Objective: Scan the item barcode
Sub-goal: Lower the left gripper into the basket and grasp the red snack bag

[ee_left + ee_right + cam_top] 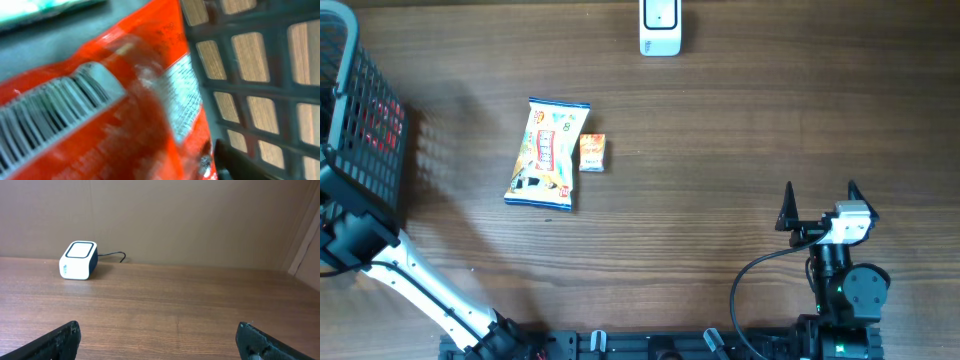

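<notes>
Reaching into the black mesh basket [360,110] at the bench's [720,130] left edge, left jaws are close up against a red packet [125,100]. One dark fingertip [227,160] shows at the packet's lower corner. Can't tell if they're clamped on it or loose. Packet's barcode [50,110] faces the wrist camera, blurred. Right jaws spread wide, gripping nothing, held over bare bench at the near right. Out on the bench: colourful snack bag [549,153] lying flat, small orange box [592,152] just beside its right edge. White scanner [660,27] sits at the far edge, well apart from both.
</notes>
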Action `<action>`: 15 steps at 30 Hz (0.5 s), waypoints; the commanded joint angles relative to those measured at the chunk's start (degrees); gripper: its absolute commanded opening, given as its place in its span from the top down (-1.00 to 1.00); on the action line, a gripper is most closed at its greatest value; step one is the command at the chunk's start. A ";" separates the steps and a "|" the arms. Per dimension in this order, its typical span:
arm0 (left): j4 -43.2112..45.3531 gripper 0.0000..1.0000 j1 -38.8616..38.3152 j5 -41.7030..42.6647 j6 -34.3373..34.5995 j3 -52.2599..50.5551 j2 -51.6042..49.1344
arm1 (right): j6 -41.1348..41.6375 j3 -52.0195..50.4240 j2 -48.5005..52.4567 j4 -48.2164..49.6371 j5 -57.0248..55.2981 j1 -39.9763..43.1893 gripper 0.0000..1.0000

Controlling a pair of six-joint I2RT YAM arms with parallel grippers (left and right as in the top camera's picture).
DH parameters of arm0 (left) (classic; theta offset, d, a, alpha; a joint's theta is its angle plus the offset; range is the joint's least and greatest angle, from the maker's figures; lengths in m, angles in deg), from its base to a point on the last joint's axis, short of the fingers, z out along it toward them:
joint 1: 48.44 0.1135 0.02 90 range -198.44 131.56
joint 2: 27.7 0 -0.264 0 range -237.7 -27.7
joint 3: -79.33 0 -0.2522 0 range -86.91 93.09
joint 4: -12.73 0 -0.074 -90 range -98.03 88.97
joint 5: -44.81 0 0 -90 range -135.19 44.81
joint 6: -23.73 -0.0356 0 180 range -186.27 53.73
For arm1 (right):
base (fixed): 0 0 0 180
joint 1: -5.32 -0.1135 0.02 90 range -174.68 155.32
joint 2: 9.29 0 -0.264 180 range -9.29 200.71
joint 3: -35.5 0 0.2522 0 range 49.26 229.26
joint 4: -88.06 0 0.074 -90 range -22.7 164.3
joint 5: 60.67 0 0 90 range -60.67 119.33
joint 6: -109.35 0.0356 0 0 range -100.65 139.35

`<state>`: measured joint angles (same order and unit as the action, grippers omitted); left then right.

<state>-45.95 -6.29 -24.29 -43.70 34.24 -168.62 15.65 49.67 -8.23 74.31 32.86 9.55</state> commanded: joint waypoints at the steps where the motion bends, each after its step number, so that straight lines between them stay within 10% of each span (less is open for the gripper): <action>1: -0.98 0.31 -2.19 1.99 -0.02 -1.33 -6.10 | 0.81 -0.11 -0.24 0.09 -0.55 0.28 -0.99; 4: -1.36 0.92 -2.14 0.83 -0.02 -1.33 -6.21 | 0.81 -0.11 -0.24 0.09 -0.55 0.28 -1.00; 15: -5.05 0.92 -1.07 0.50 -0.02 -1.29 -4.76 | 0.81 -0.11 -0.24 0.09 -0.55 0.28 -0.99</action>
<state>-47.31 -6.39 -22.56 -43.20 35.39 -169.26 15.63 49.67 -8.23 74.31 32.86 9.55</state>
